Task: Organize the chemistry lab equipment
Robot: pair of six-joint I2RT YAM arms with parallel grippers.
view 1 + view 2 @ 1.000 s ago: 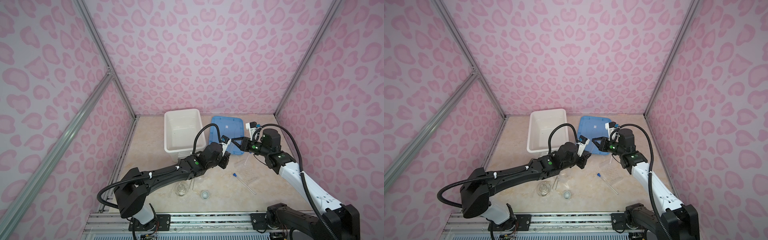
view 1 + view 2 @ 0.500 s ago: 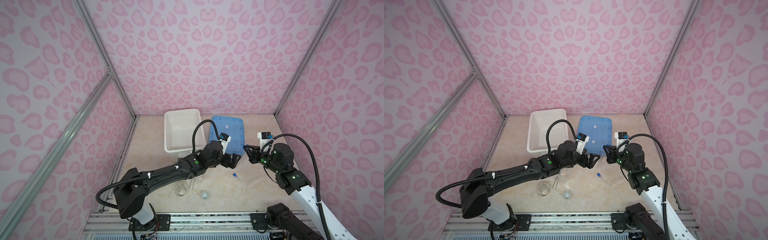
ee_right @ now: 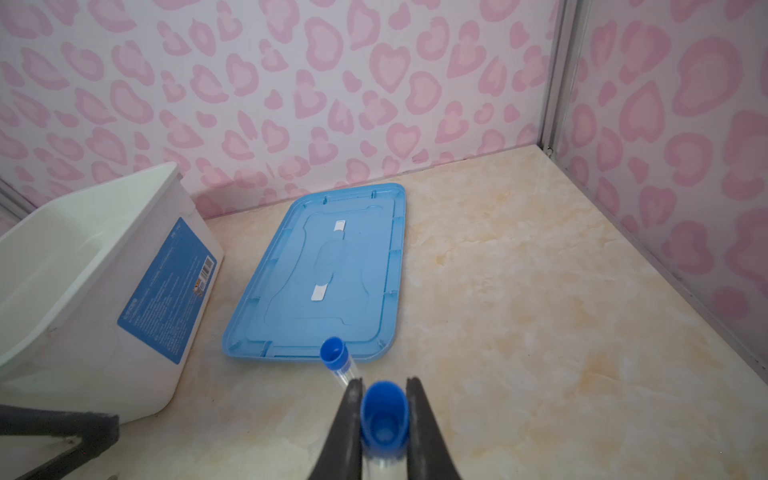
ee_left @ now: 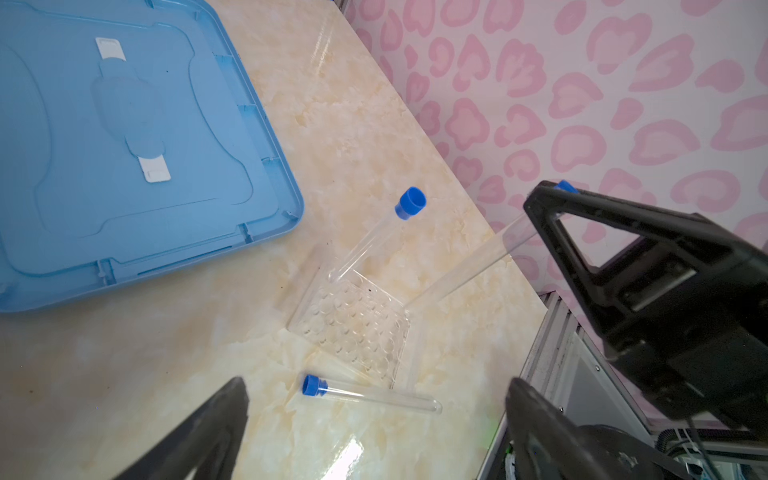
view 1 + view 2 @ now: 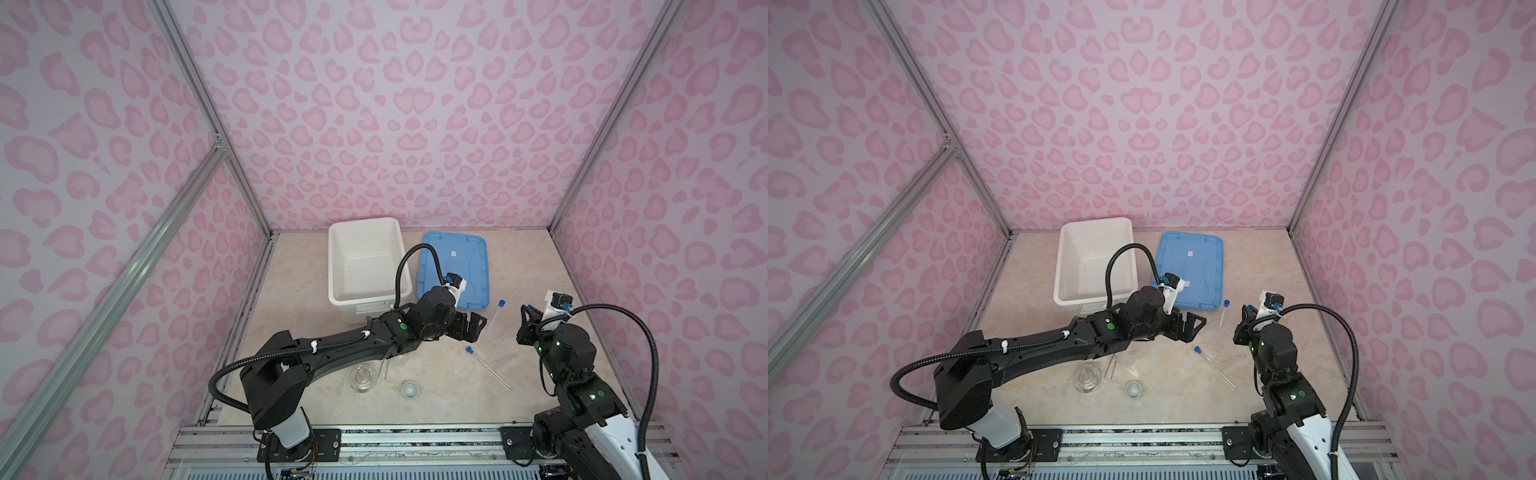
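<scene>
My right gripper is shut on the blue cap end of a clear test tube. That tube slants down to the edge of the clear tube rack. A second test tube leans in the rack, and a third lies flat on the table beside it. My left gripper is open and empty, above the lying tube. In both top views the left gripper faces the right gripper across the rack. A glass flask, a small white cup and tweezers lie near the front.
The large white bin stands at the back, with the flat blue lid on the table to its right. The left arm stretches over the flask area. The right wall and the front rail are close to the right arm.
The left gripper has opened and let go of the tube that both grippers held. The right gripper has drawn back rightward and nearer with that tube.
</scene>
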